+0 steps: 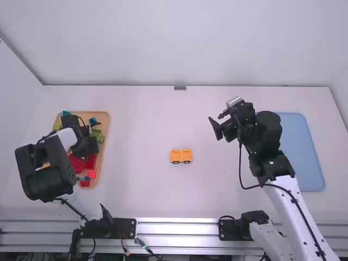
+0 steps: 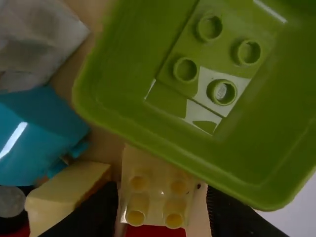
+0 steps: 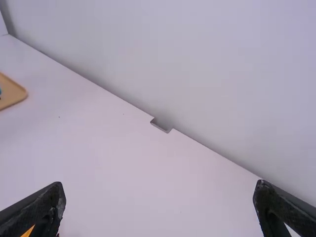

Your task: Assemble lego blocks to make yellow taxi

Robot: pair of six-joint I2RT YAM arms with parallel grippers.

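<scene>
Bench, left side: wooden tray, loaded with red blocks, green and blue pieces; partly hidden under left arm. Bench, right side: blue tray, in part behind right arm. Along near edge of bench: metal rail.

Close in at wooden tray, per left wrist view: large hollow green block, round studs inside, rim overlapping part of pale yellow brick and crowding it. Also near: teal block, second yellow block, red piece just beside pale yellow brick.

Left claw: over wooden tray, partly open, one finger to each side of pale yellow brick, slim gaps apparent; firm contact cannot be told.

Right claw: raised over far right-centre of bench, spread wide, nothing between fingers.

Task's item: yellow car piece, mid-bench, between both arms, well apart from either tray. Two yellow sections side by side, dark wheels on near side. Untouched by either claw.
</scene>
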